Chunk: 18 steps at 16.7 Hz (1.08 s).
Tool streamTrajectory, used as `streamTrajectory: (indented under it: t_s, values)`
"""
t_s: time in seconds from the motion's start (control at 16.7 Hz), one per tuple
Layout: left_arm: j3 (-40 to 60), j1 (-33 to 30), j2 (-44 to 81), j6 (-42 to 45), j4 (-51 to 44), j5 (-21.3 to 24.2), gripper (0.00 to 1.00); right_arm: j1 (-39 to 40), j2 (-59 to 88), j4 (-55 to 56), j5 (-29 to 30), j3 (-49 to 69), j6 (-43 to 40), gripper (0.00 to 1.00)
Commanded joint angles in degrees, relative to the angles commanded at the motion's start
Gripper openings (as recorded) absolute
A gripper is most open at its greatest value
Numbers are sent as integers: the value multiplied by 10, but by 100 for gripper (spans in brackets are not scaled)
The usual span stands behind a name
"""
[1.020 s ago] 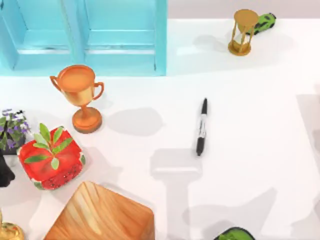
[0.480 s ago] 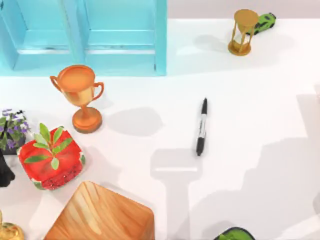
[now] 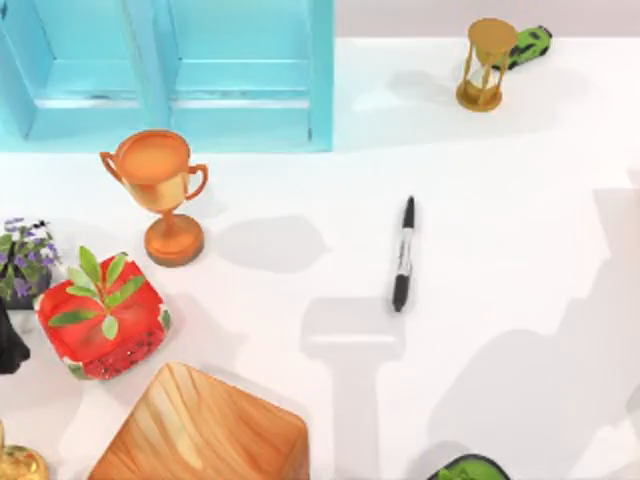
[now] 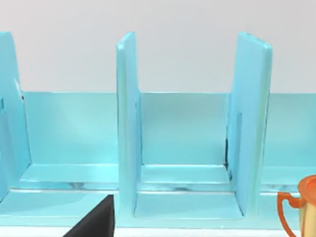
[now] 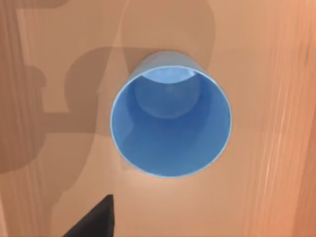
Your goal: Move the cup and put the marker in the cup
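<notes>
Marker (image 3: 403,254) lying flat on white tabletop (image 3: 500,200) right of orange trophy (image 3: 160,190), blue cup (image 5: 170,121) upright on wood-grain surface (image 5: 256,173) under right wrist camera, both end effectors' grip state cannot be told.

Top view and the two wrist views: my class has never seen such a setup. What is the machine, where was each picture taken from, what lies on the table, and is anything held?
This is a simulated robot with two arms, each ending in a two-fingered hand. The top view looks straight down on the white table. On it are a black marker, an orange trophy, an hourglass, a red plant pot, a wooden block and a blue rack. Each wrist view comes from a camera on one arm. The left hand faces the rack. The right hand is above an upright, empty blue cup on a brown wooden surface. The marker lies free; nothing is seen held.
</notes>
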Motion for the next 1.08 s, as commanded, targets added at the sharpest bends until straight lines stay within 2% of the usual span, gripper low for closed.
streamTrajectory:
  t_s: [0.3, 0.72, 1.02, 1.08]
  values:
    - [0, 0, 0, 0, 0, 0, 100, 2, 4, 24, 0, -23, 2, 100]
    - [0, 0, 0, 0, 0, 0, 100, 4, 41, 199, 0, -154, 4, 100]
    - [0, 0, 0, 0, 0, 0, 100, 2, 46, 215, 0, -169, 3, 100]
    - [0, 0, 0, 0, 0, 0, 100, 2, 46, 215, 0, -169, 3, 92]
